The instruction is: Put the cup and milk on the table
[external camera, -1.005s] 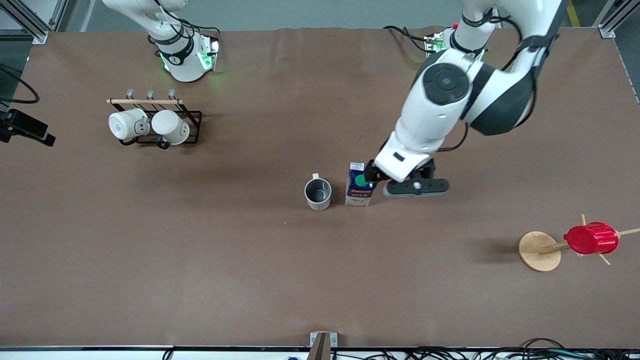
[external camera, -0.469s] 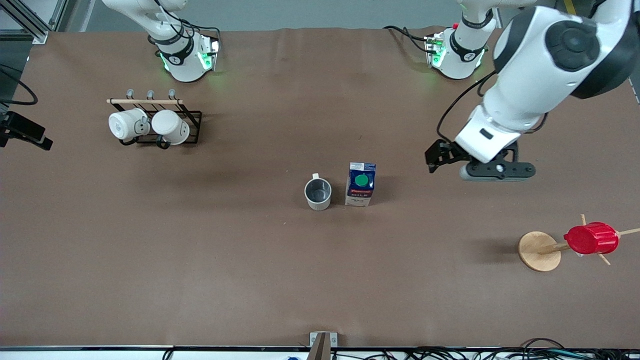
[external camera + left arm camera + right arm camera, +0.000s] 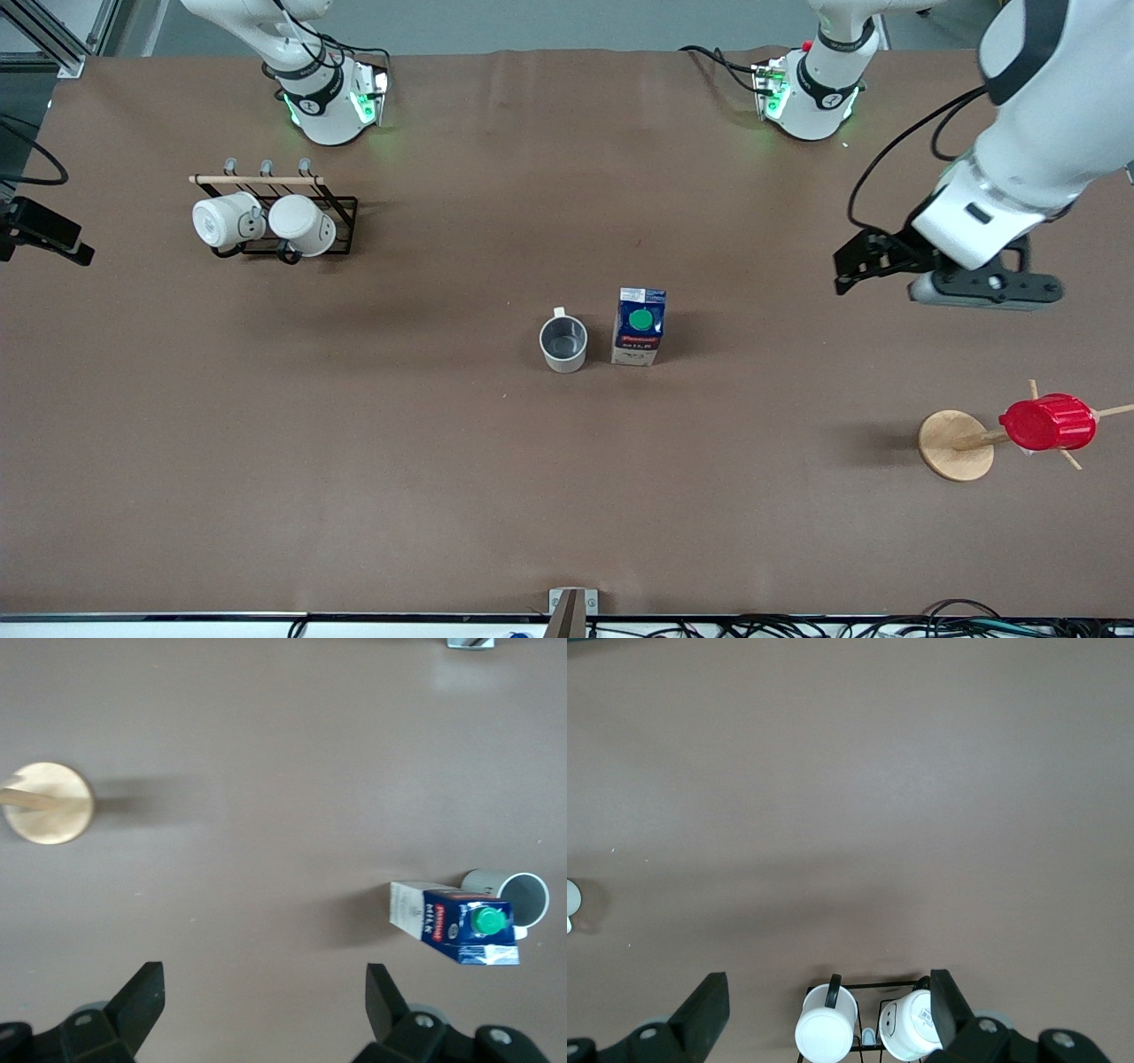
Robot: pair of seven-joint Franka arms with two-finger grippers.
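The cup, cream-white with a grey inside, stands upright near the middle of the brown table. The milk, a dark-blue and white carton with a green cap, stands upright beside it toward the left arm's end. Both show in the left wrist view, the cup and the milk. My left gripper is open and empty above bare table, well apart from the milk toward the left arm's end; it also shows in its own view. My right gripper is open and empty over the mug rack.
A black wire rack with two white mugs stands near the right arm's base. A wooden peg stand holding a red ribbed cup stands at the left arm's end, nearer to the front camera.
My left gripper has come away from the milk and swung toward the left arm's end of the table. The milk and the cup have stayed in place.
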